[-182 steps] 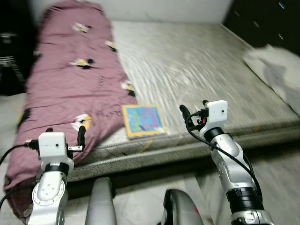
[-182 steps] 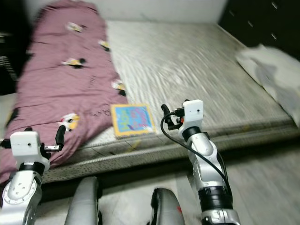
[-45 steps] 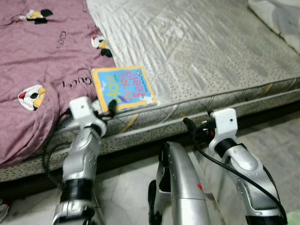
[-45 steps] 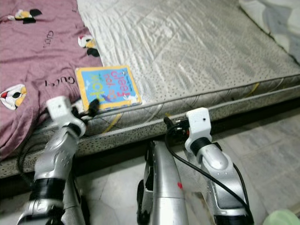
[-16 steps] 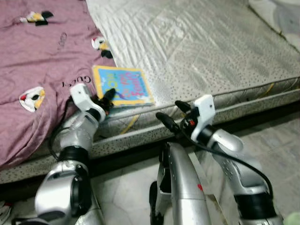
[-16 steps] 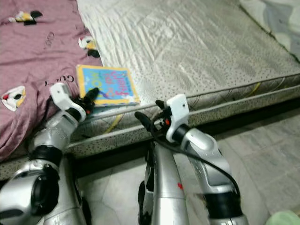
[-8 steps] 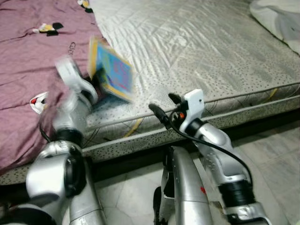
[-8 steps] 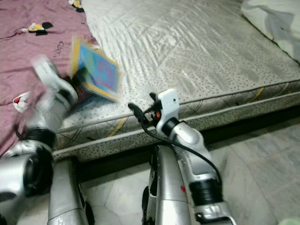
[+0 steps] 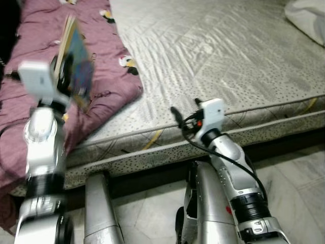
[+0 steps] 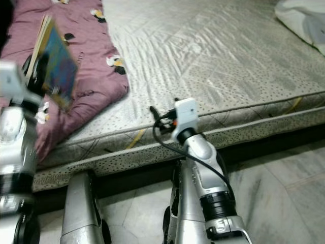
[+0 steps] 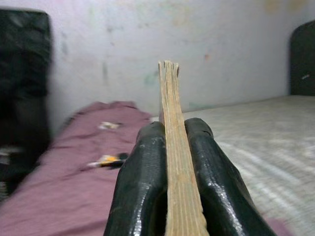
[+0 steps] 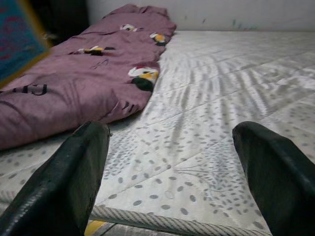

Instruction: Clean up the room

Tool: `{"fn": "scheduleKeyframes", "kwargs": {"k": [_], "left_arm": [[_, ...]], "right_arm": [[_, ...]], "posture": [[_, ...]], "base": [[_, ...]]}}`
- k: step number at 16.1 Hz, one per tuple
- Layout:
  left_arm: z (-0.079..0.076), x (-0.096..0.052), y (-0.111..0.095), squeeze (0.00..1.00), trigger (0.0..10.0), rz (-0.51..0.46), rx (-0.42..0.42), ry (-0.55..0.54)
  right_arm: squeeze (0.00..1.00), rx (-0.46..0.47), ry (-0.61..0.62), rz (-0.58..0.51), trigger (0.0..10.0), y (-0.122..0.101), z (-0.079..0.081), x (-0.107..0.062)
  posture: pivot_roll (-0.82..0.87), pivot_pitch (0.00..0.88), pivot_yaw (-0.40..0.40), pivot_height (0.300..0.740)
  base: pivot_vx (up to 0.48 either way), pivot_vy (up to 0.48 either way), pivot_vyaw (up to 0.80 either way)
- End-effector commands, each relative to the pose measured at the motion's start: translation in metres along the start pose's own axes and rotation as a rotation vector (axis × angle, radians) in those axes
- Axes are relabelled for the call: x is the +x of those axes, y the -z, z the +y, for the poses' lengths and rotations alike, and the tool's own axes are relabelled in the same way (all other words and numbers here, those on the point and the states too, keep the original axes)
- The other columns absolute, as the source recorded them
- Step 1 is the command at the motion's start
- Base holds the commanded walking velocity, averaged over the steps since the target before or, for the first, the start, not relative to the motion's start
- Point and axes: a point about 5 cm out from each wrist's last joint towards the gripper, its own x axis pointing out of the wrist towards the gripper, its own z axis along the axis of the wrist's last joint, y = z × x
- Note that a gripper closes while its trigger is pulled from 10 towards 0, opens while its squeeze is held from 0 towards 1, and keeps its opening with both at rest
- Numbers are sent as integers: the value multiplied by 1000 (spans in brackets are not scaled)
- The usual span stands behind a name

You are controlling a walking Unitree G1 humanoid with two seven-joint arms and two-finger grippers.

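A thin children's book (image 9: 75, 63) with a blue cover and yellow border is held up in the air, tilted on edge, over the purple blanket (image 9: 109, 76). My left gripper (image 9: 65, 84) is shut on its lower part. In the left wrist view the book's page edge (image 11: 172, 147) runs between the two black fingers (image 11: 140, 191). My right gripper (image 9: 184, 109) hovers open at the front edge of the grey mattress (image 9: 228, 61), nothing between its fingers (image 12: 74, 182). A corner of the book (image 12: 19, 39) shows in the right wrist view.
The purple blanket with cartoon prints covers the mattress's left side. White bedding (image 9: 307, 15) lies at the far right corner. A tiled floor (image 9: 299, 198) runs along the bed's front edge. Dark furniture (image 11: 22, 88) stands beyond the blanket by the wall.
My left arm has lifted the book off the mattress and swung it up and left over the blanket. The camera has shifted. The right gripper stays open by the mattress edge.
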Motion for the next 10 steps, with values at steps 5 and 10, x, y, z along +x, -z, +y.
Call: {"fn": "scheduleKeyframes", "kwargs": {"k": [5,10], "left_arm": [[0,-34,-24,0,0,-61,134,-129],[-12,-66,0,0,10000,120,137,-218]], "right_arm": [[0,24,25,-45,10000,-6,-5,2],[0,24,36,-52,10000,-6,-4,8]], "posture": [[33,0,-36,468],[33,0,-38,518]], "base": [[0,0,0],[0,0,0]]}}
